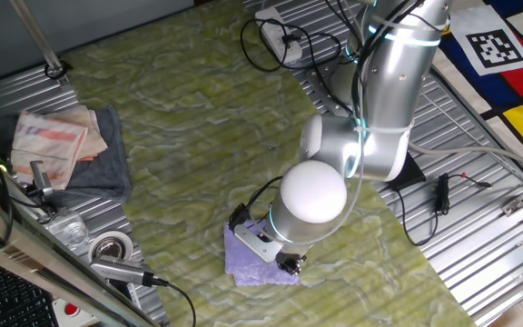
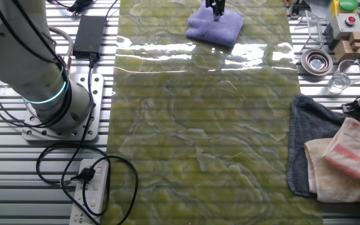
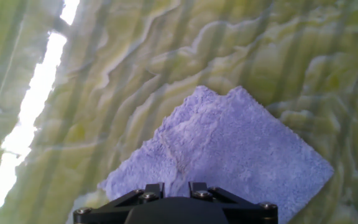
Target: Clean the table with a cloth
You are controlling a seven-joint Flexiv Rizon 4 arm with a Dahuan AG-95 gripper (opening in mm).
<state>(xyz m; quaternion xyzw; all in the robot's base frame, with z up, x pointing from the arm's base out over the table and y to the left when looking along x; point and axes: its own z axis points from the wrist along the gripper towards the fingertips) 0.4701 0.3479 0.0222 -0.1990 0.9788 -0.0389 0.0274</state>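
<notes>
Near one end of the counter (image 2: 199, 137), a lilac cloth (image 1: 260, 259) lies flat on the yellow-green covering, with most of that marbled surface stretching away from it toward the far end. Directly above the cloth, the tool (image 2: 216, 10) points straight down, its tips touching or just shy of the fabric near one edge. Whether its fingers are apart, together or pinching the cloth I cannot tell. Any wiping stroke would likely run lengthwise from the cloth across the open covering.

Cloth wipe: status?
Gripper fingers down on purple cloth, open or shut unclear. Cloth flat on table near its end. Wiping path ahead bare.
</notes>
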